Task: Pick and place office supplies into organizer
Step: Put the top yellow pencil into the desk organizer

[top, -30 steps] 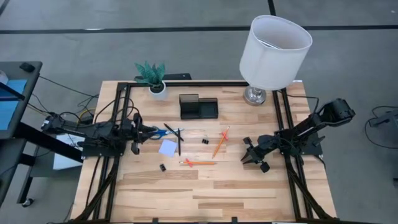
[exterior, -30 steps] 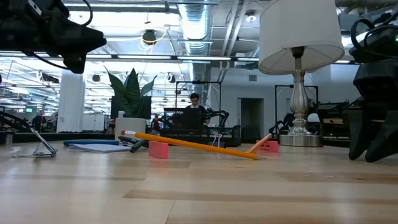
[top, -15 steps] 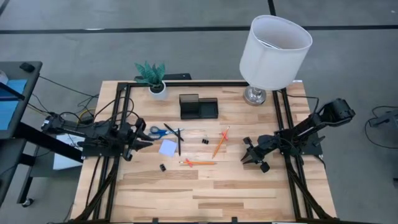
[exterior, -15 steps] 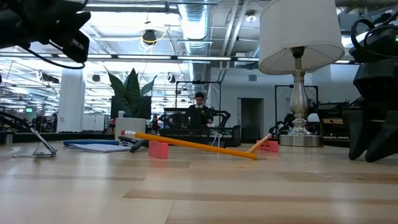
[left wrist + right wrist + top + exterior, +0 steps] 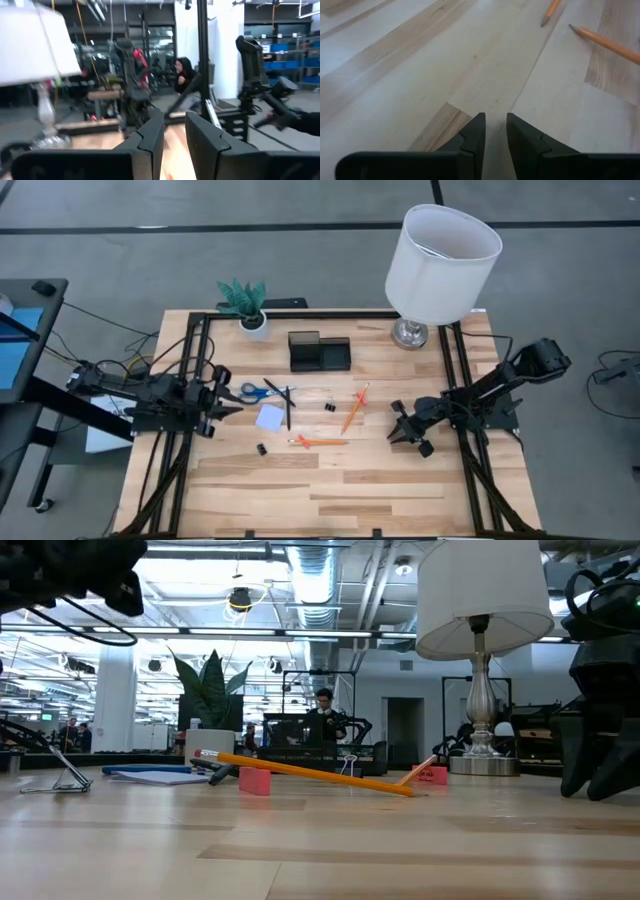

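The blue-handled scissors (image 5: 258, 392) lie flat on the table beside the black pen (image 5: 287, 408) and the lavender note pad (image 5: 270, 418). Two orange pencils (image 5: 354, 408) (image 5: 318, 441) and tiny black clips (image 5: 328, 406) (image 5: 262, 449) lie mid-table. Pink-red pieces (image 5: 254, 781) (image 5: 432, 775) rest on the wood. The black organizer (image 5: 319, 352) stands toward the far edge. My left gripper (image 5: 228, 402) hovers left of the scissors, part open and holding nothing, tipped up toward the room (image 5: 174, 131). My right gripper (image 5: 397, 436) is part open, low over bare wood (image 5: 494, 131), right of the pencils.
A white pot with a green plant (image 5: 247, 308) stands at the far left, and a lamp with a large white shade (image 5: 440, 260) at the far right. Black frame rails (image 5: 190, 370) (image 5: 455, 370) run along both sides. Bare wood lies along the near edge (image 5: 320, 500).
My left gripper has drawn back from the scissors toward the table's left edge and risen. The scissors stay where they lay.
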You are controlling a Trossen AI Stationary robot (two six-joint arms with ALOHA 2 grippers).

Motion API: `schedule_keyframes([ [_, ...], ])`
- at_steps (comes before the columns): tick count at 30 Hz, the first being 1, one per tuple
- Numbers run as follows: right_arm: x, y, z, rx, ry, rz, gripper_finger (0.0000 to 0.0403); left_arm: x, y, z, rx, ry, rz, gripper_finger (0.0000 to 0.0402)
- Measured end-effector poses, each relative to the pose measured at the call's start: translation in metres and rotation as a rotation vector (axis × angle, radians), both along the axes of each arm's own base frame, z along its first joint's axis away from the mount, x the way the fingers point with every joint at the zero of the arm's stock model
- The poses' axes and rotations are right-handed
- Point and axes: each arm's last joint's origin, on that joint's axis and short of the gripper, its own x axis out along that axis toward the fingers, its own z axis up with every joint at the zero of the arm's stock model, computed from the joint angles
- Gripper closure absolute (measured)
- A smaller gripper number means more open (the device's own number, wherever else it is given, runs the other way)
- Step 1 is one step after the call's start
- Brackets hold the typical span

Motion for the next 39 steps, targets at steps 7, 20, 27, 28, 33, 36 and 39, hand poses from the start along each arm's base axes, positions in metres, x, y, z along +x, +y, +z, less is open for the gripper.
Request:
schedule_keyframes([
  [7, 0.009, 0.001, 0.009, -0.043, -0.109, 0.022, 0.0332, -0.002, 0.001, 0.008, 0.124, -0.110, 0.048, 0.0331],
  [20, 0.049, 0.012, 0.047, 0.164, -0.246, -0.075, 0.0332, -0.006, 0.001, 0.017, 0.293, -0.244, 0.119, 0.0331],
  [27, 0.068, 0.016, 0.068, 0.355, -0.228, -0.163, 0.0332, -0.006, 0.001, 0.016, 0.357, -0.248, 0.142, 0.0331],
  [28, 0.068, 0.016, 0.067, 0.352, -0.217, -0.166, 0.0332, -0.006, 0.001, 0.016, 0.359, -0.243, 0.141, 0.0331],
  [33, 0.066, 0.009, 0.060, 0.308, -0.189, -0.225, 0.0332, -0.006, 0.001, 0.016, 0.360, -0.240, 0.141, 0.0331],
  [36, 0.068, 0.003, 0.061, 0.278, -0.204, -0.228, 0.0332, -0.006, 0.001, 0.016, 0.371, -0.241, 0.146, 0.0331],
  [39, 0.071, -0.001, 0.061, 0.230, -0.213, -0.222, 0.0332, -0.006, 0.001, 0.016, 0.396, -0.246, 0.155, 0.0331],
])
